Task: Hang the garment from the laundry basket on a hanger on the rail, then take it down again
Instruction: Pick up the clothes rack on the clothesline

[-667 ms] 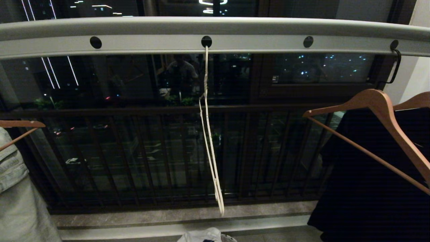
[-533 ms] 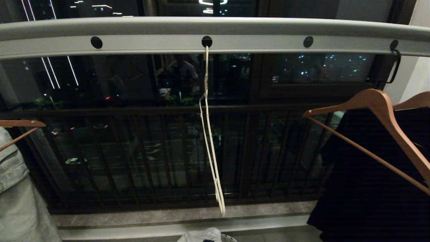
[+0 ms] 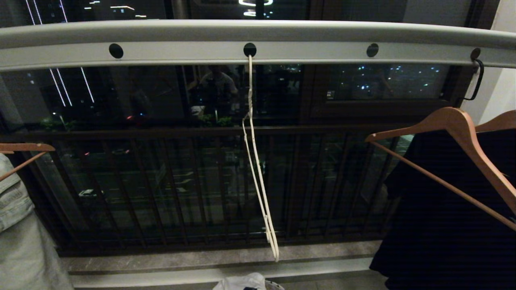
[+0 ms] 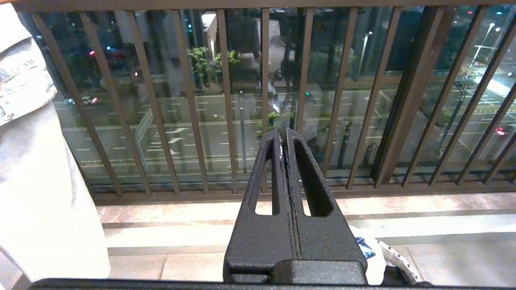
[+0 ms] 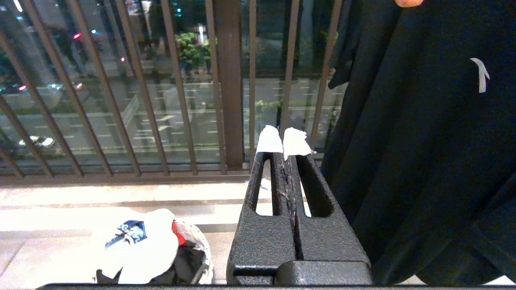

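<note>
Garment (image 5: 141, 245) waits in the basket (image 5: 203, 257); both grippers (image 4: 282, 135) (image 5: 284, 145), clenched empty, should reach low, pinching only white cloth.

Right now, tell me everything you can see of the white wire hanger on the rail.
The white wire hanger is thin, pale wire with a twisted neck. Its hook sits in a round dark hole in the flat strip of the pale grey rail, between other holes that stand empty. It hangs edge-on to the head view, so its two sides look like near-parallel strands slanting down toward the stone ledge. It is bare: no cloth on it, and no pincer touches it.
</note>
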